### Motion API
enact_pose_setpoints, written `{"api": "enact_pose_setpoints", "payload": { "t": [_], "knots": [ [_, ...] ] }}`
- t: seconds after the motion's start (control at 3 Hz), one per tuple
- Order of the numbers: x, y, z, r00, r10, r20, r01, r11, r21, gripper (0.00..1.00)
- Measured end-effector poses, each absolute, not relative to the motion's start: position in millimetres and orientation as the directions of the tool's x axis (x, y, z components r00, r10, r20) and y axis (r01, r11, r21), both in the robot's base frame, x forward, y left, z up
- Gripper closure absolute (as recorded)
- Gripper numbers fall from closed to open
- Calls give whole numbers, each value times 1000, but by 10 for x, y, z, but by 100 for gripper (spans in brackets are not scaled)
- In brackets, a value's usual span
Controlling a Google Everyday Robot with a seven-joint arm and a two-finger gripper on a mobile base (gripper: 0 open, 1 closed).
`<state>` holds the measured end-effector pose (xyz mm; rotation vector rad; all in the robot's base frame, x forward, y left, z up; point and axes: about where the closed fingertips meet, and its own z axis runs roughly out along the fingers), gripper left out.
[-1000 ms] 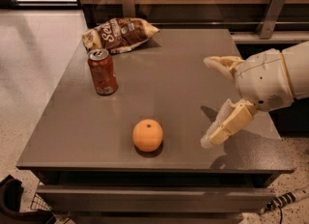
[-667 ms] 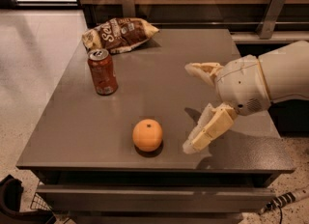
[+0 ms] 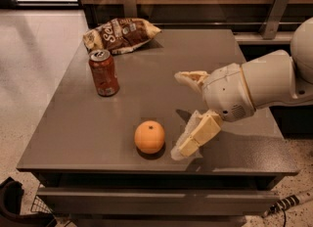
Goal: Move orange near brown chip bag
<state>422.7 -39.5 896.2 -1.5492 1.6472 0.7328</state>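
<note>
Camera view: orange near the front edge, spread gripper beside it

Camera view looks down on a dark grey table (image 3: pixel 161 59). The orange (image 3: pixel 149 136) rests on it near the front edge, a little left of that edge's middle. It is round, with smooth matte skin of an even orange colour, a small dark stem dimple on top and a soft shadow under it.

The brown chip bag (image 3: pixel 121 35) lies well apart from it, at the back left corner. It is wrinkled, brown and cream-yellow, with large white lettering, and partly overhangs the back edge. A red soda can (image 3: pixel 103 73) stands upright between the two, near the left edge and just in front of the bag.

The gripper (image 3: pixel 181 115) reaches in from the right on a thick white arm (image 3: pixel 269 81), low over the table's front right part. Its two cream fingers (image 3: pixel 198 135) are spread wide and hold nothing. The lower fingertip hovers above the tabletop just to the right of the orange, with a narrow gap between them. The upper finger points left, toward the middle of the table.
</note>
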Motion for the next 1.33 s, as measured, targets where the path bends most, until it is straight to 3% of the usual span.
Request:
{"api": "enact_pose_setpoints", "payload": {
  "t": [1.0,1.33],
  "knots": [
    [4130,18,8403,7,-439,-898,-998,58,-36,0],
    [4083,157,8337,24,-392,-920,-999,30,-39,15]
  ]
}}
